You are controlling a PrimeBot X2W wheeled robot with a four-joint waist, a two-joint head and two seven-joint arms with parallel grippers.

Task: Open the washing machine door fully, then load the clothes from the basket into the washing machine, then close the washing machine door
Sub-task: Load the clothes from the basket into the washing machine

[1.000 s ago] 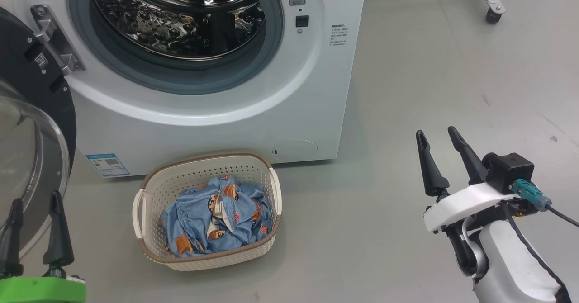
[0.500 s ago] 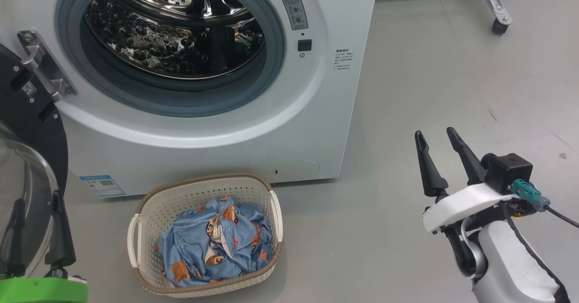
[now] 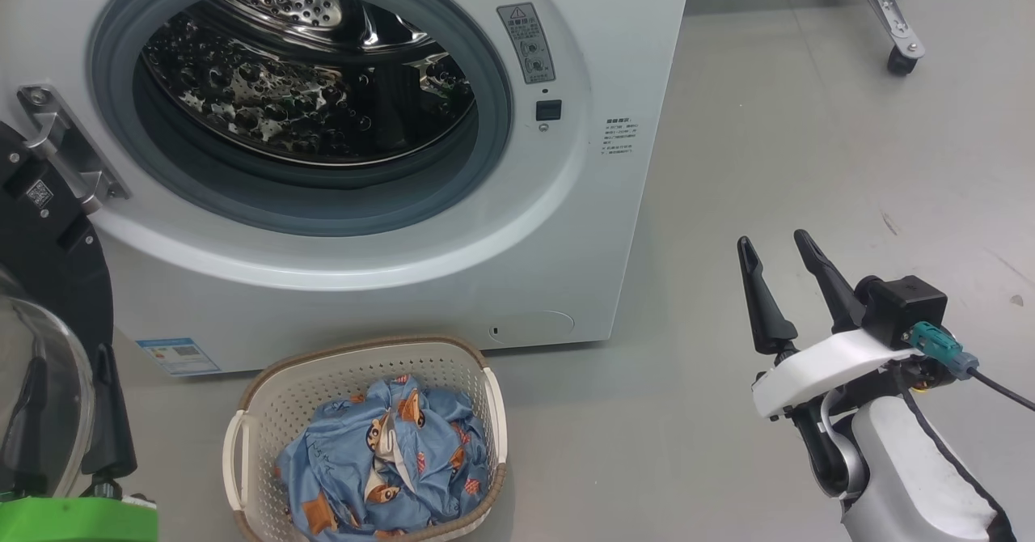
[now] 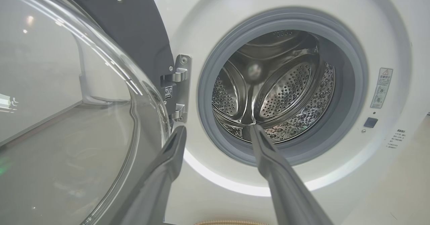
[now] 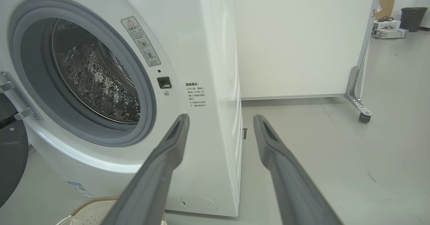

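Note:
The washing machine (image 3: 558, 226) stands with its steel drum (image 3: 307, 97) exposed. The washing machine door (image 3: 52, 283) is swung out to the left, and its glass bowl (image 4: 67, 117) bulges toward me. On the floor in front sits the basket (image 3: 356, 349) with the clothes (image 3: 388, 461) bunched inside, light blue with orange figures. My left gripper (image 3: 69, 356) is open beside the door glass, left of the basket, and its wrist view looks into the drum (image 4: 275, 90) past the open left gripper (image 4: 217, 127). My right gripper (image 3: 772, 240) is open above bare floor, right of the machine, nothing between its fingers.
A grey floor (image 3: 768, 146) stretches to the right of the machine. A metal frame leg on a caster (image 3: 901, 61) stands at the back right, carrying a white partition panel (image 5: 295, 40). A dark bin (image 5: 411, 18) is far off. The basket rim (image 5: 90, 205) shows below the machine.
The head camera has moved: machine and basket now sit lower and slightly left in the picture, with more of the drum showing. Both grippers stay open, holding nothing.

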